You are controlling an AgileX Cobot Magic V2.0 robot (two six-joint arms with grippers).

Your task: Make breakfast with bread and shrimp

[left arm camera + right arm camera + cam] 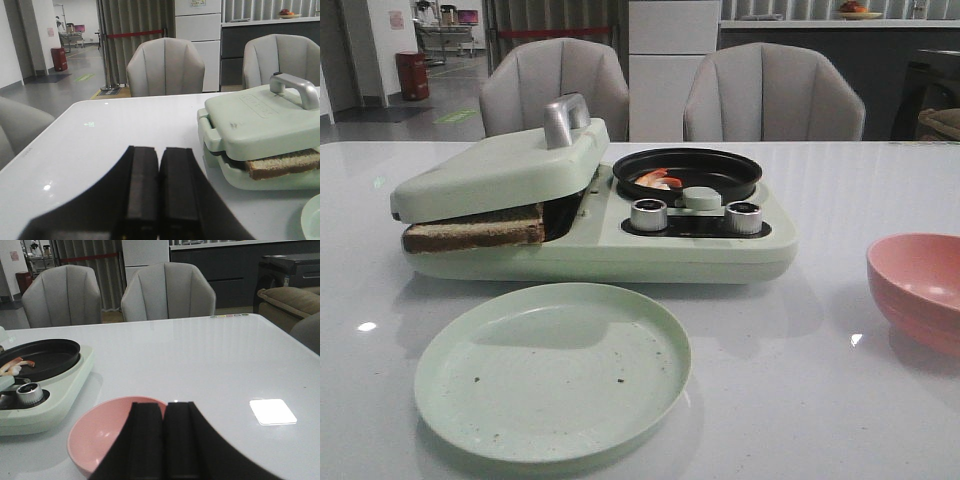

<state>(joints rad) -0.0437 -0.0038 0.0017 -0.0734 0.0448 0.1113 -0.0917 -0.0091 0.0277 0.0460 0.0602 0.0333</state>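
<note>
Fingers of the left gripper (159, 200) nearly together, nothing between them; same for the right gripper (162, 440), pads nearly meeting, empty. Neither arm shows in the front view, so both sit back from the work. The bread (472, 229) lies inside the sandwich press of the pale green breakfast maker (620, 250), brown crust edge showing at the front under the lid (500, 165), which rests down on it but slightly propped, not fully flush. Slice count cannot be told from here. In the left wrist view the bread (282, 164) is ahead and off to one side of the nearly shut fingers, well apart from them, with bare table (125, 130) between. The shrimp (658, 180), orange-pink and white, lie in the small black pan (688, 172) on the maker's right half, behind the two silver knobs (648, 214). In the right wrist view the shrimp (12, 366) are well apart from the fingers; the pink bowl (97, 432) sits just before them, empty. Judgement: loading appears done, bread in press and shrimp in pan. Left to do: plating. The green plate (552, 370) in front of the maker holds only crumbs, so nothing served yet.
</note>
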